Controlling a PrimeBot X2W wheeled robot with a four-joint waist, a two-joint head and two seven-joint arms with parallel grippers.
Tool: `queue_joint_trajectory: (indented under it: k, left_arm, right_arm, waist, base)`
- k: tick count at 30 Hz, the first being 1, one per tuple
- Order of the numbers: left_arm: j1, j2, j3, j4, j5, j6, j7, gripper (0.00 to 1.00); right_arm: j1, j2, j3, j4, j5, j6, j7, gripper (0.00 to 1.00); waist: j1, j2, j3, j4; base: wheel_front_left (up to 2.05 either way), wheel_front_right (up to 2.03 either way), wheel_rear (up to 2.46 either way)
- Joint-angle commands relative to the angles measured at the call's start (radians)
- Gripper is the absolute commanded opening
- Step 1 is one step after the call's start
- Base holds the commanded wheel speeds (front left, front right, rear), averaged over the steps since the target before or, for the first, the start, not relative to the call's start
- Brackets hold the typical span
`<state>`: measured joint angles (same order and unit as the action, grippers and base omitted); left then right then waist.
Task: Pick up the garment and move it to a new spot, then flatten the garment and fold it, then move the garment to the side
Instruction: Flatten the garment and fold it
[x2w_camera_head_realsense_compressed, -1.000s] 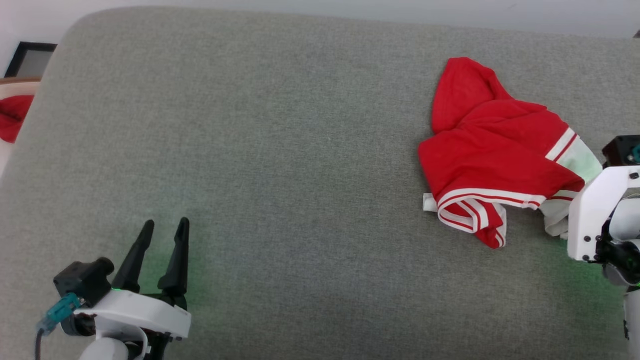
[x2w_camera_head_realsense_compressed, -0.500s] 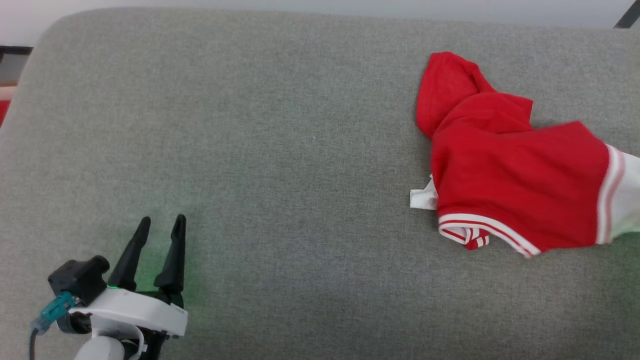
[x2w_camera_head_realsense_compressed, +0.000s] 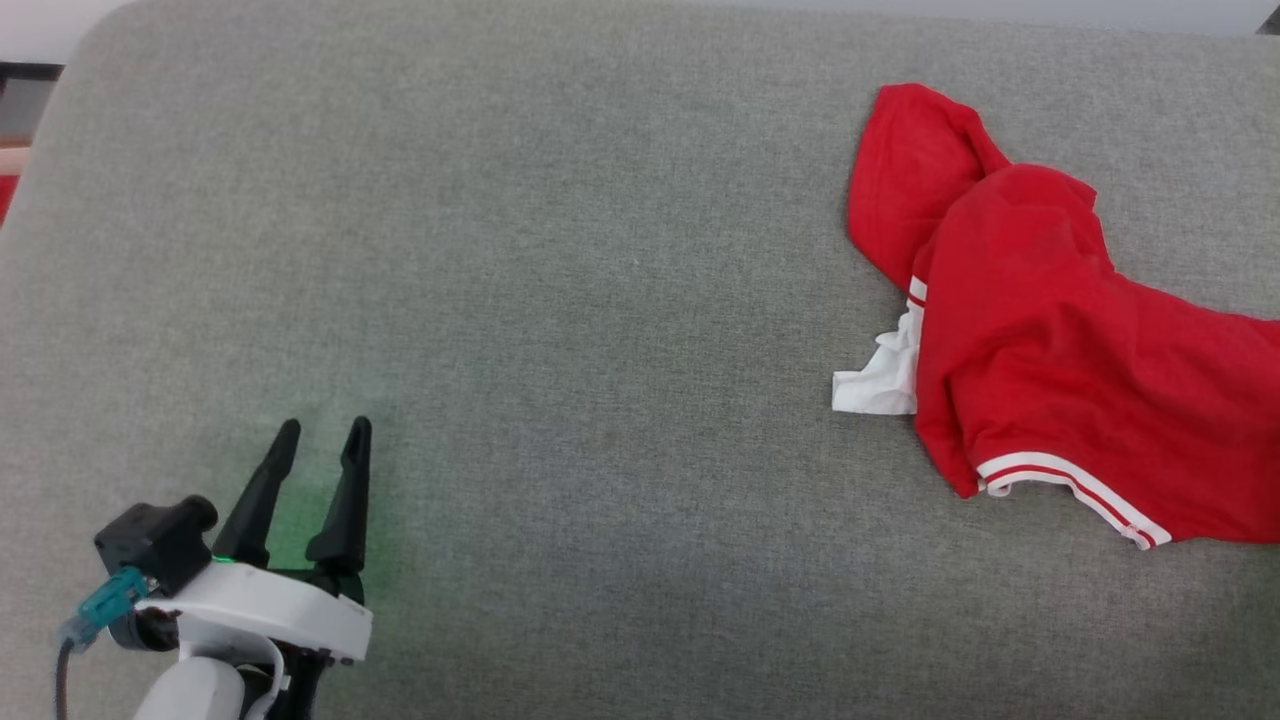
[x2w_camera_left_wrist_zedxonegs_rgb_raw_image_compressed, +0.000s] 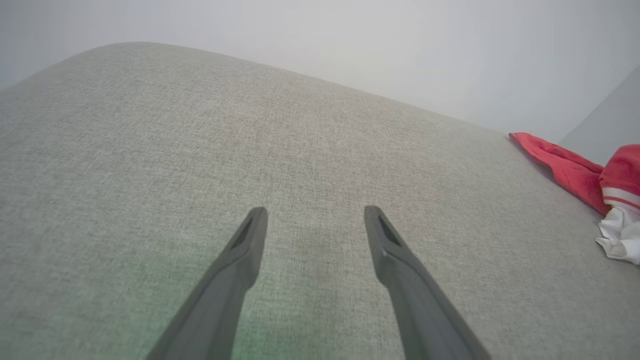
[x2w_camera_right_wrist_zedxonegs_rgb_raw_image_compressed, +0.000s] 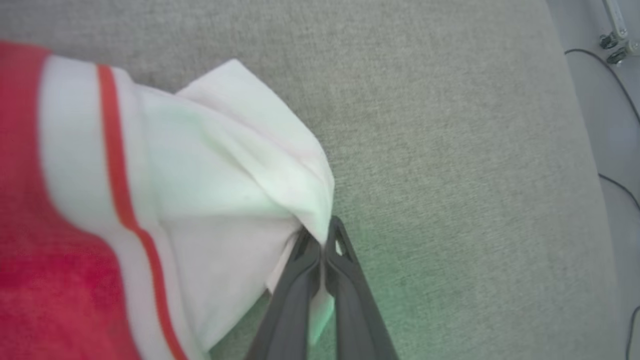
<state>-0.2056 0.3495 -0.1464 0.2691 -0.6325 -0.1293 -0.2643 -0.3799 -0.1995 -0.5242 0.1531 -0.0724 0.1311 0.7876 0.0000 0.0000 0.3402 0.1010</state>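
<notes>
head view
- left hand: the left hand (x2w_camera_head_realsense_compressed: 324, 428) is released, its two dark fingers spread and pointing up the view with nothing between them, low over the grey fabric surface (x2w_camera_head_realsense_compressed: 600, 300).
- garment: the garment (x2w_camera_head_realsense_compressed: 1080, 380) is well apart from the left hand, far to its right and somewhat ahead of it. It lies crumpled on the surface and runs off the view's right edge.
- white sleeve: the white sleeve (x2w_camera_head_realsense_compressed: 875, 385) pokes out on the side of the garment nearest the left hand.
- striped hem: the striped hem (x2w_camera_head_realsense_compressed: 1070, 485) is white-and-red trim along the garment's near edge.
- green glow: the green glow (x2w_camera_head_realsense_compressed: 300, 520) tints the surface around the left hand's fingers.

left wrist view
- left hand: the left hand (x2w_camera_left_wrist_zedxonegs_rgb_raw_image_compressed: 315, 210) has its fingers wide apart, with bare grey fabric surface (x2w_camera_left_wrist_zedxonegs_rgb_raw_image_compressed: 200, 150) between and ahead of them.
- garment: the garment (x2w_camera_left_wrist_zedxonegs_rgb_raw_image_compressed: 565, 167) is far right of the fingertips, a red fold with the white sleeve (x2w_camera_left_wrist_zedxonegs_rgb_raw_image_compressed: 617, 235) bunched below it.
- wall: the wall (x2w_camera_left_wrist_zedxonegs_rgb_raw_image_compressed: 350, 40) is pale, beyond the surface's far edge.

right wrist view
- right hand: the right hand (x2w_camera_right_wrist_zedxonegs_rgb_raw_image_compressed: 322, 232) is clenched, its fingertips pressed together on a fold of the white sleeve (x2w_camera_right_wrist_zedxonegs_rgb_raw_image_compressed: 225, 175).
- garment: the garment (x2w_camera_right_wrist_zedxonegs_rgb_raw_image_compressed: 40, 250) touches the hand. The sleeve bulges up and left from the fingertips, the red body farther left, blurred.
- surface: the grey fabric surface (x2w_camera_right_wrist_zedxonegs_rgb_raw_image_compressed: 450, 150) is bare to the right of the fingers.
- floor: the floor (x2w_camera_right_wrist_zedxonegs_rgb_raw_image_compressed: 620, 150) is far right of the hand, with dark cables (x2w_camera_right_wrist_zedxonegs_rgb_raw_image_compressed: 620, 90) on it.
</notes>
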Motion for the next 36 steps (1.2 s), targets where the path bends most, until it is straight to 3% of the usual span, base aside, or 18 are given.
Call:
queue_joint_trajectory:
  k: [1, 2, 3, 4, 12, 19, 26, 31, 36]
  left_arm:
    - [-0.016, 0.010, -0.011, 0.003, 0.000, -0.002, 0.001, 1.00]
    - [-0.021, 0.016, -0.020, 0.005, 0.002, -0.002, 0.001, 1.00]
    - [-0.025, 0.024, -0.028, 0.007, 0.002, -0.002, 0.001, 1.00]
    - [-0.029, 0.032, -0.037, 0.009, 0.001, -0.002, 0.001, 1.00]
    - [-0.073, 0.126, -0.102, -0.005, -0.034, -0.002, 0.001, 1.00]
    - [-0.178, 0.278, -0.242, -0.075, -0.088, -0.002, 0.061, 1.00]
    - [-0.373, 0.391, -0.454, -0.172, -0.155, -0.002, 0.322, 1.00]
    - [-0.529, 0.401, -0.640, -0.164, -0.251, 0.000, 0.513, 1.00]
    - [-0.652, 0.360, -0.787, -0.082, -0.405, -0.001, 0.686, 1.00]
  right_arm:
    - [-0.013, 0.014, -0.008, 0.018, -0.001, -0.001, -0.040, 0.02]
    - [-0.020, 0.019, -0.005, 0.029, -0.005, -0.001, -0.057, 0.15]
    - [-0.023, 0.024, 0.000, 0.037, -0.008, -0.001, -0.075, 0.38]
    - [-0.025, 0.028, 0.001, 0.044, -0.008, -0.001, -0.095, 1.00]
    - [-0.005, 0.048, 0.022, 0.045, 0.003, -0.001, -0.221, 1.00]
    - [0.088, 0.093, 0.144, -0.063, 0.141, -0.001, -0.337, 1.00]
    - [0.237, 0.131, 0.322, -0.189, 0.218, -0.001, -0.456, 1.00]
    - [0.305, 0.144, 0.422, -0.231, 0.230, -0.001, -0.514, 1.00]
    - [0.332, 0.149, 0.477, -0.251, 0.242, -0.001, -0.543, 1.00]
  waist:
    - [0.0000, 0.0000, -0.001, 0.001]
    - [0.0000, 0.0000, -0.004, -0.001]
    - [0.0000, 0.0000, -0.007, -0.003]
    - [0.0000, 0.0000, -0.011, -0.006]
    - [0.0000, 0.0000, -0.062, -0.048]
    - [0.0000, 0.0000, -0.117, -0.119]
    - [0.0000, 0.0000, -0.147, -0.198]
    - [0.0000, 0.0000, -0.150, -0.263]
    - [0.0000, 0.0000, -0.139, -0.327]
  base:
    - [0.00, 0.00, 0.00]
    - [0.00, 0.00, 0.00]
    - [0.00, 0.00, 0.00]
    - [0.00, 0.00, 0.00]
    - [0.00, 0.00, 0.00]
    - [0.00, 0.00, 0.00]
    - [0.00, 0.00, 0.00]
    - [0.00, 0.00, 0.00]
    - [0.00, 0.00, 0.00]
